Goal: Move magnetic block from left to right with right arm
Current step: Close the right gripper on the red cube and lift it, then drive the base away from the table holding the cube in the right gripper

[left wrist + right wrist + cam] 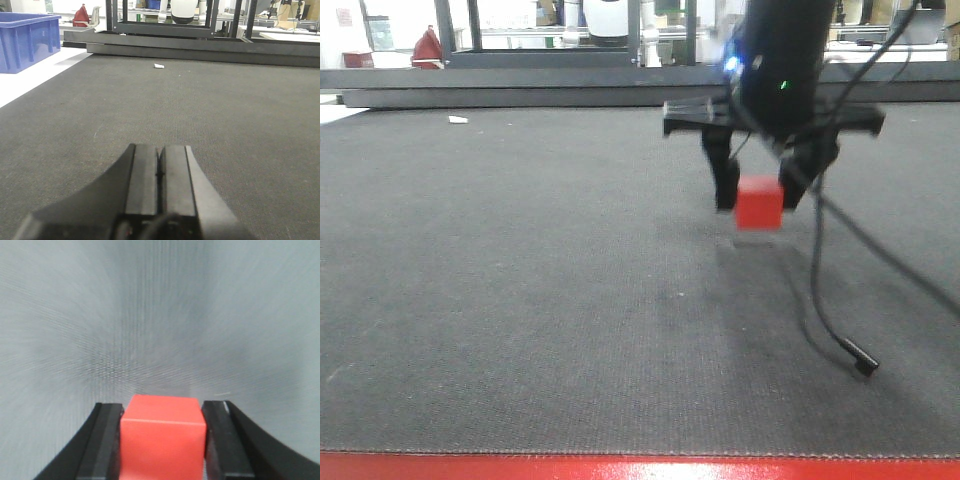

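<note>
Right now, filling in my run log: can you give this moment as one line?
right jaws: shut on small bright-red matte cube | cube: held just above dark grey mat | left jaws: shut, empty

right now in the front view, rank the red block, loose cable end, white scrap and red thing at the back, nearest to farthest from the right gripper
1. red block: clamped in the right gripper.
2. cable end: hanging low, front right.
3. white scrap: far left on the mat.
4. red thing: beyond the mat, back left.
</note>
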### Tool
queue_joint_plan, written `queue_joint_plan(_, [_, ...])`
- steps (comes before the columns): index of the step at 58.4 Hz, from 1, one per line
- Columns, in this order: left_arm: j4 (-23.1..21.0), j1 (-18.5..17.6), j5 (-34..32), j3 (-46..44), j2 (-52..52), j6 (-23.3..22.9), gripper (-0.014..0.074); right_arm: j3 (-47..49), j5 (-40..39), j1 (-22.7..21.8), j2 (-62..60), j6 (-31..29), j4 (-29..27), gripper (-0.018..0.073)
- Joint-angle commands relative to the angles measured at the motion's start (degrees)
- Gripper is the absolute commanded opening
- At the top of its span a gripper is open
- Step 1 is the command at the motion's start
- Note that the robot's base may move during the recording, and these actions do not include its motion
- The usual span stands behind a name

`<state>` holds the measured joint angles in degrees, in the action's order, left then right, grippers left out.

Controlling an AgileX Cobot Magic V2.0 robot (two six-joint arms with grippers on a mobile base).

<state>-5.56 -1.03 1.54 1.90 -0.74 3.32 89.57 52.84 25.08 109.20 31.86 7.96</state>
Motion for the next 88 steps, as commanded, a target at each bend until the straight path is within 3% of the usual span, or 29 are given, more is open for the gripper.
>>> queue_joint_plan(1, [-0.27,-0.27,-4.82,0.48,-0.77,-0.34,-0.0126,1.37,-0.54,-1.73,-7.74,-6.34,1.43,0.0234])
queue_joint_plan(11, [-0.27,-0.27,-4.82,0.48,-0.77,-0.34,-0.0126,-6.31,-3.61,-5.51,-17.33,-13.75,1.43,0.0234])
queue_joint_plan(30, [-0.27,-0.27,-4.82,0.48,-0.77,-0.34,-0.0126,-33.75,-15.05,-16.0,-43.36,-17.02,1.43,0.0234])
queue_joint_plan(48, [-0.27,-0.27,-4.82,0.48,-0.77,-0.34,-0.0126,-52.82,-18.1,-16.76,-71.68,-19.63,0.52,0.0234])
queue_joint_plan(66, [-0.27,-0.27,-4.82,0.48,-0.77,-0.34,-0.0126,-56.65,-14.64,-16.76,-97.03,-22.56,0.52,0.0234])
queue_joint_plan(88, [-0.27,-0.27,-4.82,0.48,-0.77,-0.34,-0.0126,-56.65,-14.04,-16.76,-98.74,-22.56,0.52,0.0234])
